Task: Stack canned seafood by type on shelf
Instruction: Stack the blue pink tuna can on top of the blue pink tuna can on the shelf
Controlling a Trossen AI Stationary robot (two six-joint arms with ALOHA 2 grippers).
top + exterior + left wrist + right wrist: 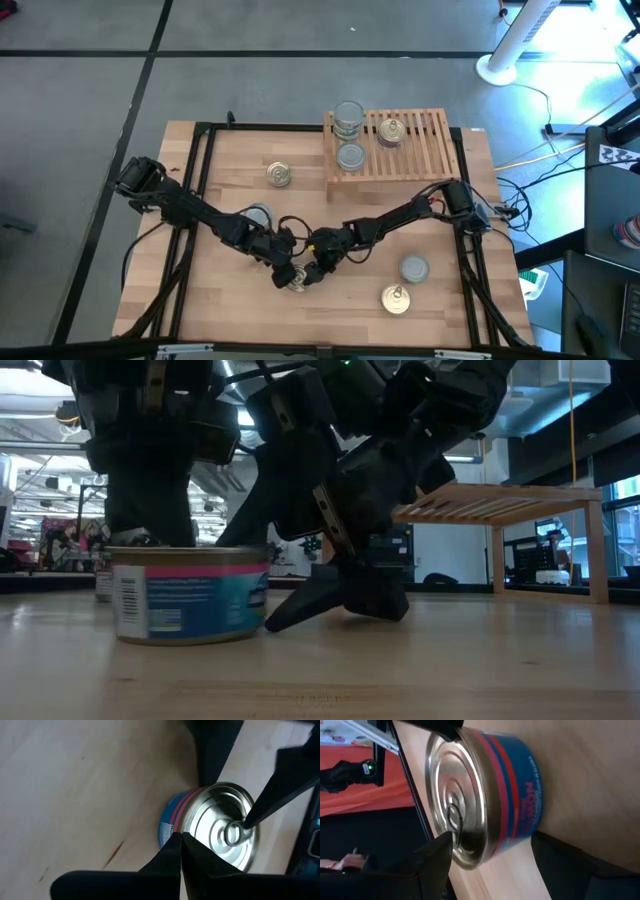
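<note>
Crowding over one blue-and-red can (296, 284) near the counter's (200, 300) front edge, both arms work the same spot. The left fingers (181, 851) are pressed tight together, their joined tips sitting just at the rim of the can (212, 827), gripping nothing. The right fingers (442, 855) stand wide apart with the can (490, 795) between them, one finger at the pull-ring lid and the other on the far side of the wall; whether they press it cannot be told. From the low view the can (190, 592) stands upright on the counter, dark fingers angled down right beside it (345, 595).

Well away from both sets of fingers, the shelf (415, 145) sits at the far side of the counter, carrying a two-high stack of silver-topped cans (348, 118), a single silver-topped can (351, 157) and a gold-topped can (391, 131). A gold-topped can (279, 174) lies beyond the left arm, a silver one (257, 214) is partly hidden under it, and a silver can (414, 268) and a gold can (396, 299) sit out past the right fingers.
</note>
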